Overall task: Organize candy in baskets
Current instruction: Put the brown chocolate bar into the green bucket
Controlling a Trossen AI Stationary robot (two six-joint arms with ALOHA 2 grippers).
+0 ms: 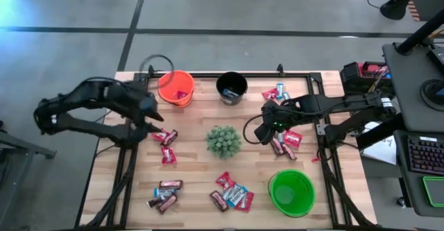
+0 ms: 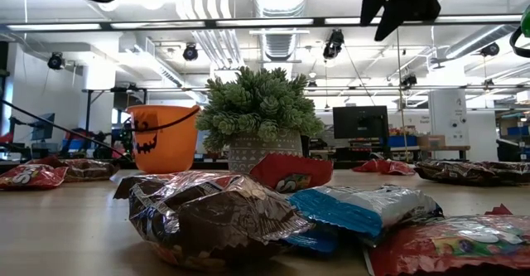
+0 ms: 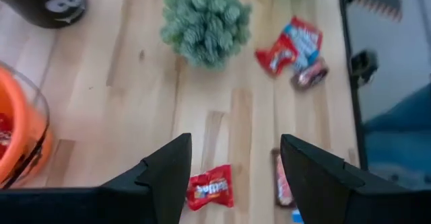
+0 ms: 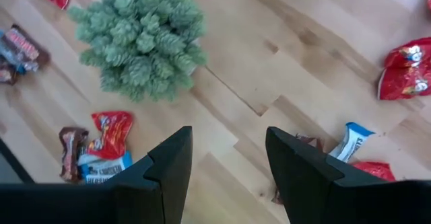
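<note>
Hovering my left gripper (image 1: 154, 117) beside the orange basket (image 1: 175, 88) and right gripper (image 1: 264, 122) near the plant (image 1: 223, 141), jaws spread and empty on both, I note candy (image 1: 229, 193) scattered across the table (image 1: 194, 168), black basket (image 1: 232, 87) and green basket (image 1: 291, 192) apart.

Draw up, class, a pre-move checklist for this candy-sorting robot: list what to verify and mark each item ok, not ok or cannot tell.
1. Left pincer open and holding nothing: ok.
2. Right pincer open and holding nothing: ok.
3. Candy within view of the left pincer: ok, a red candy lies on the table just ahead of its fingers.
4. Baskets upright: ok for the orange basket, black basket and green basket.
5. Green basket has room: ok, it looks empty from above.
6. Plant clear of both arms: ok, it stands at the table's middle, touching neither.
</note>
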